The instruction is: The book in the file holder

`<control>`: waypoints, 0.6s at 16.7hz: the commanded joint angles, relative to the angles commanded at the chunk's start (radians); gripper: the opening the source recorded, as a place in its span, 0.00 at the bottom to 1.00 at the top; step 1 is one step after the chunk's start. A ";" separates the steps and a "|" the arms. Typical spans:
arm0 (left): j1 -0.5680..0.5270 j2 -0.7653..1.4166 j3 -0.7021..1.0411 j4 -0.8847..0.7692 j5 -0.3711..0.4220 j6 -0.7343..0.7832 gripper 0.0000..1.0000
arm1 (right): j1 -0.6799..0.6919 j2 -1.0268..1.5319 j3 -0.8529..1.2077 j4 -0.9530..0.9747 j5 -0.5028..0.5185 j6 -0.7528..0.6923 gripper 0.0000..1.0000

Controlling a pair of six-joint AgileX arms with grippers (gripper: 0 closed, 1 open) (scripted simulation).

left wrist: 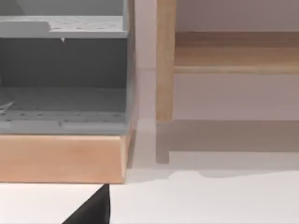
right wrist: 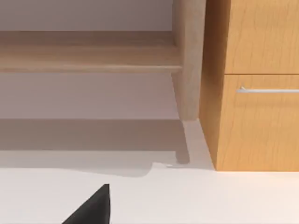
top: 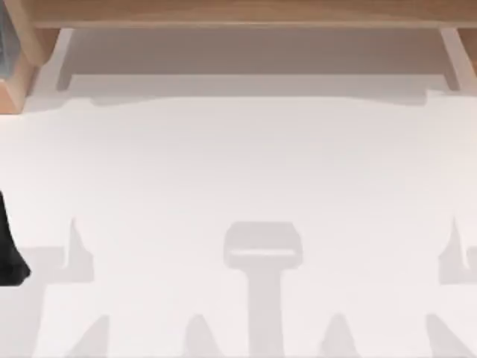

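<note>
The book is out of view. The file holder (left wrist: 63, 70) is a grey perforated box standing on a light wooden block (left wrist: 60, 158) at the table's far left; a sliver of it (top: 6, 37) reaches the top view's upper left corner. My left gripper (left wrist: 91, 210) appears as a black tip in front of that block, and my left arm (top: 9, 253) is a dark shape at the table's left edge. My right gripper (right wrist: 91, 207) appears as a black tip low over the white table at the right side.
A wooden shelf (top: 238, 15) on thin legs spans the back of the white table (top: 238, 171). A wooden drawer cabinet (right wrist: 254, 93) with a metal handle (right wrist: 268, 90) stands at the right end. A shelf post (left wrist: 164, 60) stands beside the file holder.
</note>
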 joint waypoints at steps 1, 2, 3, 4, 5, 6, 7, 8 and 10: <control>0.000 0.000 0.000 0.000 0.000 0.000 1.00 | 0.000 0.000 0.000 0.000 0.000 0.000 1.00; 0.000 0.000 0.000 0.000 0.000 0.000 1.00 | 0.000 0.000 0.000 0.000 0.000 0.000 1.00; -0.003 0.008 0.009 0.000 -0.002 0.000 1.00 | 0.000 0.000 0.000 0.000 0.000 0.000 1.00; -0.008 0.025 0.027 -0.001 -0.006 0.000 1.00 | 0.000 0.000 0.000 0.000 0.000 0.000 1.00; -0.015 0.051 0.054 -0.001 -0.013 0.000 1.00 | 0.000 0.000 0.000 0.000 0.000 0.000 1.00; -0.025 0.088 0.092 -0.003 -0.021 0.000 1.00 | 0.000 0.000 0.000 0.000 0.000 0.000 1.00; -0.037 0.133 0.140 -0.004 -0.031 0.000 1.00 | 0.000 0.000 0.000 0.000 0.000 0.000 1.00; -0.049 0.185 0.194 -0.006 -0.043 0.001 1.00 | 0.000 0.000 0.000 0.000 0.000 0.000 1.00; -0.077 0.313 0.326 -0.011 -0.070 0.001 1.00 | 0.000 0.000 0.000 0.000 0.000 0.000 1.00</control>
